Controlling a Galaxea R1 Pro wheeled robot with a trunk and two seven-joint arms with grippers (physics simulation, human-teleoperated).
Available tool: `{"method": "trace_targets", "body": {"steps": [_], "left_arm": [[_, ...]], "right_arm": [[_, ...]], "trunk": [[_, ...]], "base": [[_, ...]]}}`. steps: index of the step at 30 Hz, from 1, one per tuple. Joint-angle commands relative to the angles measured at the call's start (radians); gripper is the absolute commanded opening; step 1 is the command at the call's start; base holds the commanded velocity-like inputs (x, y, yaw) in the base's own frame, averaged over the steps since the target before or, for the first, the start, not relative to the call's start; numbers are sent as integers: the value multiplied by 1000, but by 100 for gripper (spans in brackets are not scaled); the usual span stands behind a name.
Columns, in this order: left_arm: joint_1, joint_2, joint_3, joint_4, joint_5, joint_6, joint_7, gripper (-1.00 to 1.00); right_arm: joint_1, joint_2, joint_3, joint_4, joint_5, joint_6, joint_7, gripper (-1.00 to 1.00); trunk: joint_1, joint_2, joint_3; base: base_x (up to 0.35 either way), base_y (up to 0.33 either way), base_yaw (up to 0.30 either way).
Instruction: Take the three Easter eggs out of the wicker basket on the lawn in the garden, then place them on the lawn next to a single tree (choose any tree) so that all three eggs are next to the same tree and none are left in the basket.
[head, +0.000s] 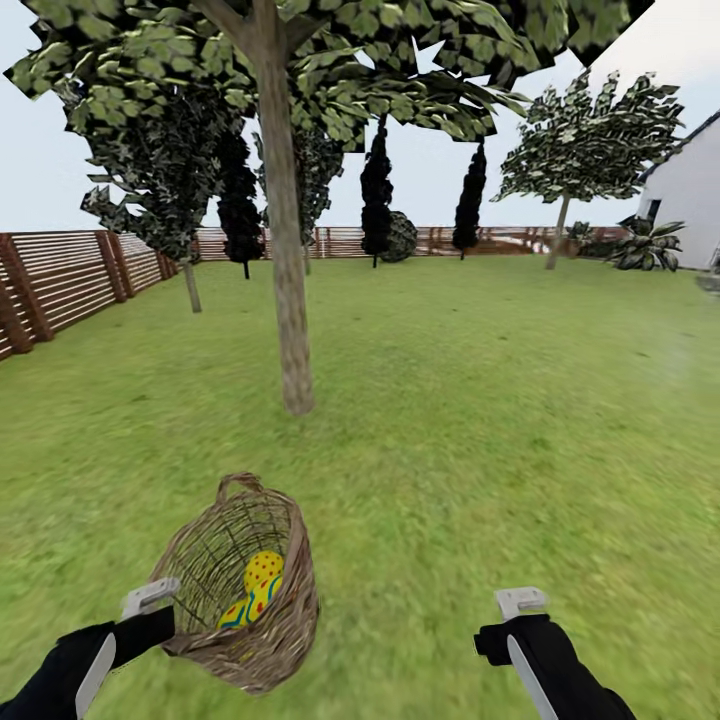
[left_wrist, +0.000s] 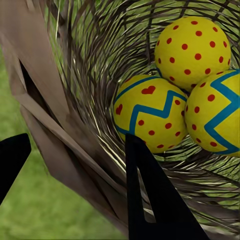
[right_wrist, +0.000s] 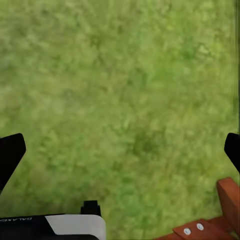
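- I see the wicker basket tipped on the lawn, on the near side of the tree, its brown open weave tapering to the base and a small loop handle arching off the rim on the side toward the trunk.
- In the left wrist view, all 3 Easter eggs lie inside that basket, bunched together and touching: smooth, glossy yellow shells with red dots, 1 carrying a red heart, and 2 crossed by blue-teal zigzag bands.
- From the head view I make out 3 yellow shapes through the basket's mouth.
- My left gripper straddles the basket's rim: 1 dark flat finger sits inside against the weave, near the closest egg, and the other stays outside over grass. I cannot tell whether the jaws actually pinch the wall.
- My right gripper hangs over bare grass beside the basket, its 2 black fingertips spread wide apart with nothing between them.
- The tree's trunk is straight, bare and pale grey-brown with rough mottled bark, and its canopy of light green leaves spreads overhead.
- Behind the tree, a brown horizontal-slat fence rings the garden, with narrow near-black cone-shaped trees in front of it.
- The lawn is a flat, mottled green, soft and blurry in texture.
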Motion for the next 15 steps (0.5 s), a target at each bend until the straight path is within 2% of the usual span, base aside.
{"method": "trace_targets", "body": {"steps": [1, 15], "left_arm": [[0, 0, 4, -2, 12, 9, -2, -100], [-1, 1, 4, -2, 12, 9, -2, -100]], "right_arm": [[-1, -1, 4, -1, -10, 4, -10, 100], [-1, -7, 1, -1, -15, 4, -10, 100]], "trunk": [[1, -2, -1], [1, -2, 2]], "base": [[335, 0, -296], [335, 0, -298]]}}
